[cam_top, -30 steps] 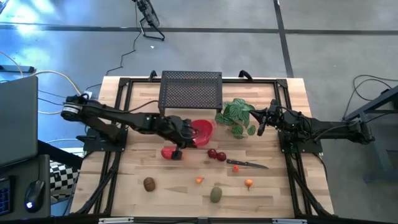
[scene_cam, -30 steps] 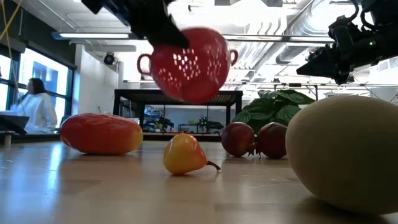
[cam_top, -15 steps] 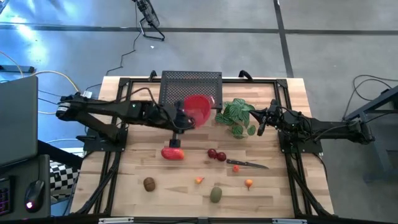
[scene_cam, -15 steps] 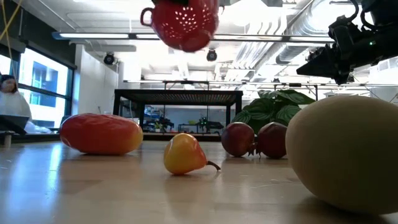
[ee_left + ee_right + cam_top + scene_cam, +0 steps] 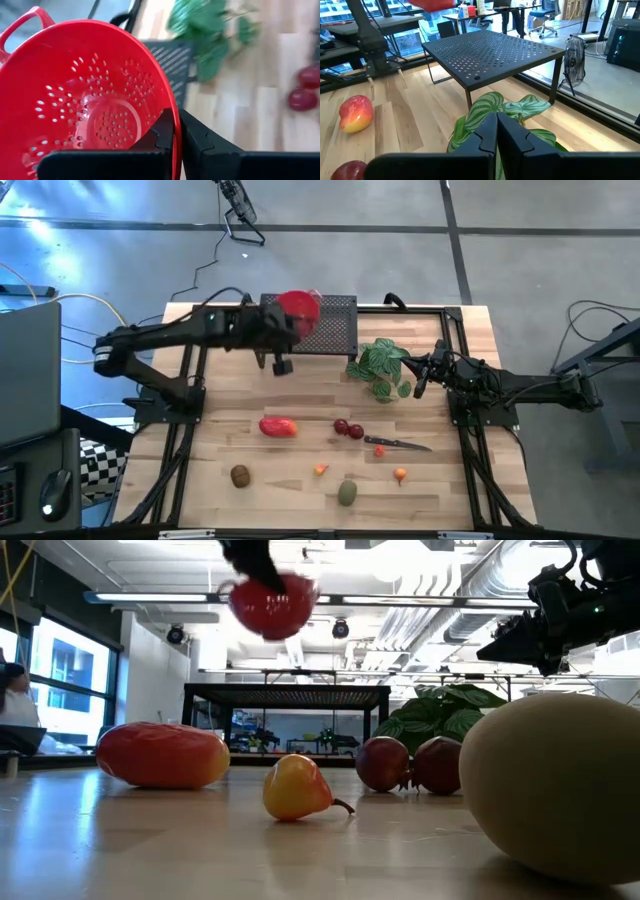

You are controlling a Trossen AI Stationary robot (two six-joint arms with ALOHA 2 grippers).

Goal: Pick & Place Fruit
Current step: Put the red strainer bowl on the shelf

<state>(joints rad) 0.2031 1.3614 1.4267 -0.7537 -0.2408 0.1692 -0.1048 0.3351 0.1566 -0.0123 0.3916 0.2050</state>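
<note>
One camera is looking straight down on my whole table (image 5: 440, 480). Another is sitting at tabletop level, close behind the fruit (image 5: 163, 754). My wrist cameras are looking past my fingers; both are catching the black mesh stand (image 5: 490, 50) and plant (image 5: 210, 30).

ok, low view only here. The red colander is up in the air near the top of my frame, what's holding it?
Observer: The left gripper. In the left wrist view its fingers are shut on the rim of the red colander.
Operator: What's under it?
Observer: From above, it hangs over the left part of the black perforated stand, away from the fruit on the table.
Operator: And the right arm?
Observer: The right gripper is shut on nothing and waits beside the green plant.
</note>
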